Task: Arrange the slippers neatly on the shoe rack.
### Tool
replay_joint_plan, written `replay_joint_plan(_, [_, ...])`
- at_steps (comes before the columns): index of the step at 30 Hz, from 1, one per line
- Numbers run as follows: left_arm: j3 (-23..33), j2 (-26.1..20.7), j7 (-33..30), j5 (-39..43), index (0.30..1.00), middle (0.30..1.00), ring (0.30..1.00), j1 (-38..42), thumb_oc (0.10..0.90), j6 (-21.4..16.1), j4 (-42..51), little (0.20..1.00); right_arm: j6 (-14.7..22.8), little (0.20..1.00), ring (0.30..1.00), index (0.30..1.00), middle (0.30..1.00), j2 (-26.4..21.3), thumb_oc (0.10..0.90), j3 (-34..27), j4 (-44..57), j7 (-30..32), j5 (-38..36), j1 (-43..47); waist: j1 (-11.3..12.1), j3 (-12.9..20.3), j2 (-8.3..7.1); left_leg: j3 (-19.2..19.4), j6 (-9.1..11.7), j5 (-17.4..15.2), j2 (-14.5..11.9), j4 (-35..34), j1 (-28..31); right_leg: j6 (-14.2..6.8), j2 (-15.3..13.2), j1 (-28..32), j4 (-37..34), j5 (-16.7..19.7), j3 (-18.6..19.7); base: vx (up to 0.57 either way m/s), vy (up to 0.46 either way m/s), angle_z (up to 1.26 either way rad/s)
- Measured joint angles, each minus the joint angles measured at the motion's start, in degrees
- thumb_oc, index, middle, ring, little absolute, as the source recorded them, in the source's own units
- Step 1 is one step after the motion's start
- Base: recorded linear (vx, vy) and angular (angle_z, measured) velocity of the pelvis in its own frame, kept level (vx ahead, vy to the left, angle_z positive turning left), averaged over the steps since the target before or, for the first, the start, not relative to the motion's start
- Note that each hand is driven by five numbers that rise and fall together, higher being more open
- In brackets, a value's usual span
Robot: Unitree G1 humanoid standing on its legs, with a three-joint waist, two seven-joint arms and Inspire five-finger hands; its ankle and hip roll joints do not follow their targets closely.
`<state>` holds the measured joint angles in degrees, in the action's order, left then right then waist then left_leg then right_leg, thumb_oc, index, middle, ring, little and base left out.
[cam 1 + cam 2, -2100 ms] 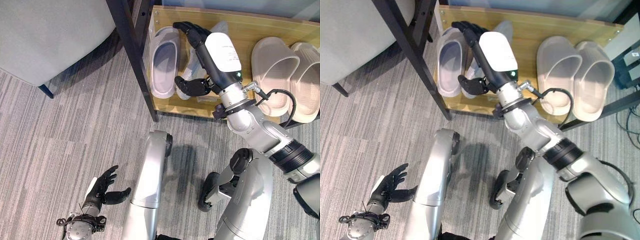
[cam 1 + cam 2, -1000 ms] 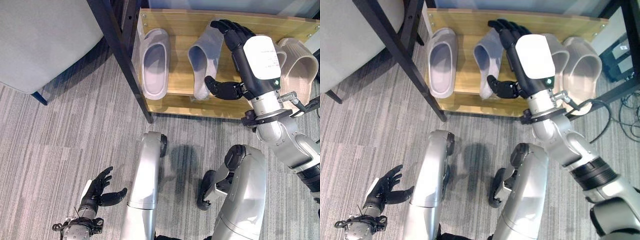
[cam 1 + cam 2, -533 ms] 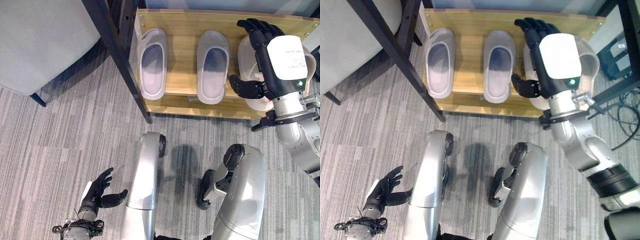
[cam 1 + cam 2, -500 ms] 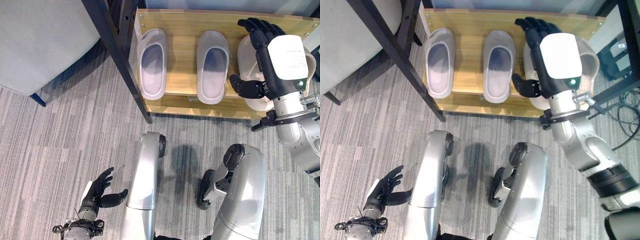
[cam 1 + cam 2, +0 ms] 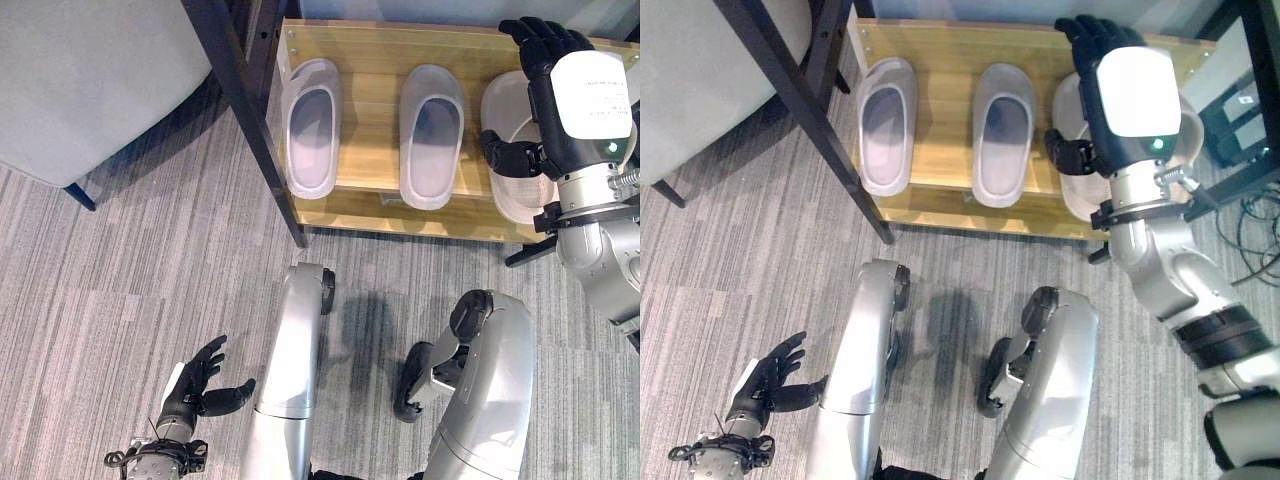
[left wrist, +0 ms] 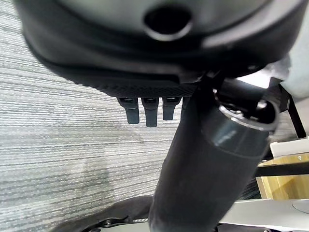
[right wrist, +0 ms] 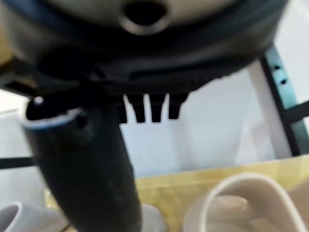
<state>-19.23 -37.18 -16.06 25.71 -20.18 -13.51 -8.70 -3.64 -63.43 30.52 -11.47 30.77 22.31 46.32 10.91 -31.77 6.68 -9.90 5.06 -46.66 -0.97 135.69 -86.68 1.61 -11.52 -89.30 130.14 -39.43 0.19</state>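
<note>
Two pale grey slippers lie flat and side by side on the wooden shoe rack (image 5: 370, 45), one at the left (image 5: 310, 125) and one in the middle (image 5: 432, 135), both with toes pointing to the back. At the rack's right end lies a beige slipper (image 5: 520, 195), and my right hand (image 5: 548, 60) hovers open over it with fingers straight and thumb (image 5: 505, 158) spread, holding nothing. The right wrist view shows that beige slipper (image 7: 231, 203) just past the straight fingers. My left hand (image 5: 195, 385) hangs open low over the carpet, far from the rack.
A black metal post (image 5: 245, 110) slants down past the rack's left end. A grey upholstered seat (image 5: 90, 70) takes up the upper left. Grey striped carpet (image 5: 120, 280) runs in front of the rack. More black framing (image 5: 1250, 100) stands at the far right.
My right hand let go of the middle grey slipper, which went from tilted on edge to lying flat. The hand then moved right, over the beige slipper. The left hand stayed put.
</note>
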Motion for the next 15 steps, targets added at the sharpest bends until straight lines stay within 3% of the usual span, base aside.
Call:
replay_joint_plan(10, [-0.31, -1.07, 0.03, 0.02, 0.900, 0.900, 0.900, 0.09, 0.800, -0.03, -0.34, 0.900, -1.09, 0.900, 0.900, 0.900, 0.900, 0.73, 0.800, 11.85, -6.32, -0.51, 2.42, 12.47, 1.09, 0.02, 0.04, -0.03, 0.00, 0.00, 0.10, 0.02, -0.22, -0.01, -0.03, -0.12, -0.04, 0.00, 0.00, 0.00, 0.000, 0.00])
replay_joint_plan(15, [-0.33, -1.20, 0.10, 0.01, 0.900, 0.900, 0.900, 0.10, 0.800, -0.03, -0.33, 0.900, -0.96, 0.900, 0.900, 0.900, 0.900, 0.92, 0.800, 12.12, -6.34, -0.59, 3.52, 13.36, 0.97, 0.02, 0.05, 0.12, 0.00, 0.00, 0.13, -0.08, -0.37, -0.03, -0.05, -0.30, -0.08, -0.01, 0.10, 0.00, 0.000, 0.00])
